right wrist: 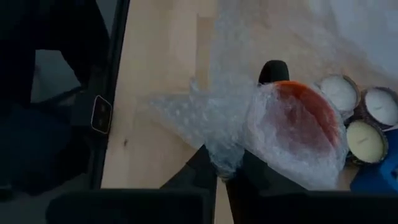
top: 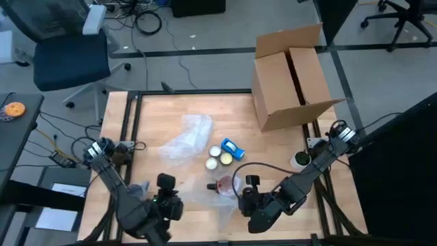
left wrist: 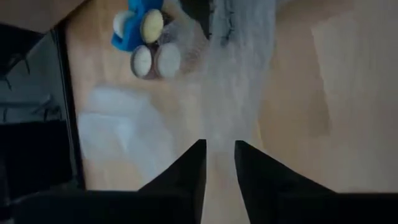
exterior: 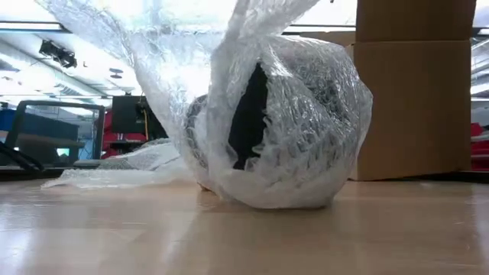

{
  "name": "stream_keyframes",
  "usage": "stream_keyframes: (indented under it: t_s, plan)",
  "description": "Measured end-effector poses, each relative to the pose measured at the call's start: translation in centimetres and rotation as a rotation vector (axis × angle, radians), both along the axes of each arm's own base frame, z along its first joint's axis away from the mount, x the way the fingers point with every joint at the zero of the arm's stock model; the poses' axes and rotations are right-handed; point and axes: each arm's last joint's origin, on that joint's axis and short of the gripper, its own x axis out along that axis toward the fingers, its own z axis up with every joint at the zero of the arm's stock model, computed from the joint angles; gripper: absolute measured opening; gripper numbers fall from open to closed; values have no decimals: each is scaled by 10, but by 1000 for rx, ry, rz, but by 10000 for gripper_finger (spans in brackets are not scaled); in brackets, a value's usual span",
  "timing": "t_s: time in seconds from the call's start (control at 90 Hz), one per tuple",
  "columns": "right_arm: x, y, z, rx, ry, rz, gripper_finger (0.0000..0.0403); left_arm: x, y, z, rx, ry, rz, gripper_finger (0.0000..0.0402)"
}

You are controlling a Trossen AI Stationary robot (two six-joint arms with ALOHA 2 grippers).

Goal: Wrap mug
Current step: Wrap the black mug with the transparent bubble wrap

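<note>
Right gripper jaws clamped on bubble wrap around mug. Left gripper jaws slightly apart, above surface.

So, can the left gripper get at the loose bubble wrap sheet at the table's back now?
Probably yes: the left gripper hangs open and holds nothing, and bare wood lies between it and the loose sheet; the candles sit off to one side.

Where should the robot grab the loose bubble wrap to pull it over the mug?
Probably the free flap of wrap lying flat on the wood beside the mug, coming from above at its edge. It is thin and clear of the candles. The right gripper already pinches wrap nearby.
</note>
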Motion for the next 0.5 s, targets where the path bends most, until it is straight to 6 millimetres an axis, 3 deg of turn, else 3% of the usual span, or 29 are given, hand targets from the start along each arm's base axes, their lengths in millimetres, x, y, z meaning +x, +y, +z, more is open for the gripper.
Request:
stream_keyframes:
  t_s: [0.156,0.5]
  plan:
    - [1,1,1,8,-10,0,0,-13,-7,4,-24,-50,1,72]
    - [2,1,2,20,-23,0,0,-52,21,62,-187,-301,49,72]
